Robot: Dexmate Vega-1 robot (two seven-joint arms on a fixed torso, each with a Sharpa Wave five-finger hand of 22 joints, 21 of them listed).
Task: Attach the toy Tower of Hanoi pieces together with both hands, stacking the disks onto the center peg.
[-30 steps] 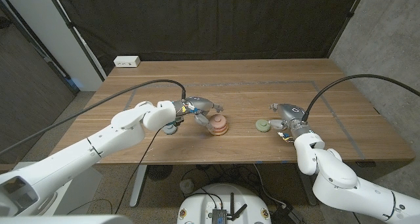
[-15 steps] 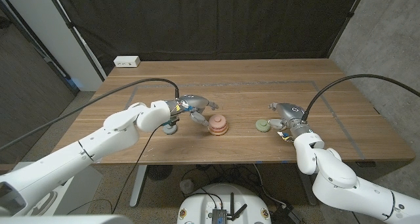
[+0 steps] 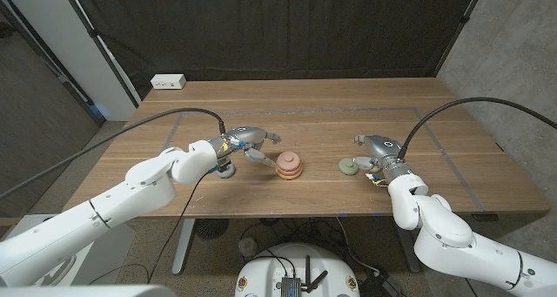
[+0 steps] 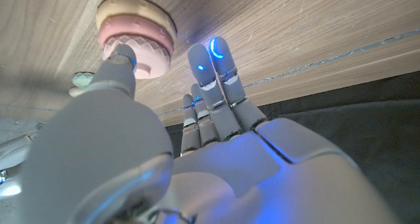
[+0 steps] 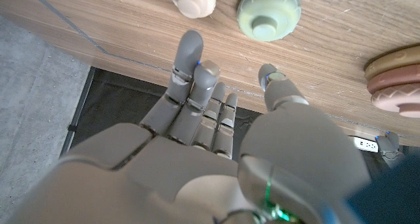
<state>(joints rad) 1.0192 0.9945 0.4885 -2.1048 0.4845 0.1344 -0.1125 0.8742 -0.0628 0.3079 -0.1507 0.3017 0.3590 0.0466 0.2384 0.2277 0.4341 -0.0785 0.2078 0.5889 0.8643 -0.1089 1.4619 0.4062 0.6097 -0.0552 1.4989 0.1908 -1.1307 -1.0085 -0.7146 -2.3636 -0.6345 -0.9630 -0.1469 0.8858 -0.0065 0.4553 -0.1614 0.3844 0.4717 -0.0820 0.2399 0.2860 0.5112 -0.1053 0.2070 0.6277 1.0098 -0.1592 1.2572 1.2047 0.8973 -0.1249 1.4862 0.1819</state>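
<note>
Retreat from the left hand point(image 3: 252, 145), fingers spread and empty, leaving the stack point(image 3: 290, 165) free while the right hand point(image 3: 376, 153), also empty-fingered, waits beside the green disk point(image 3: 349, 166).

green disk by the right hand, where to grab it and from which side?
Probably by its scalloped outer rim, thumb and fingers on opposite sides, coming from above. The green disk lies flat on the table with a raised hub on top, so only rim and hub are exposed. The right hand, holding nothing, is right beside it.
</note>
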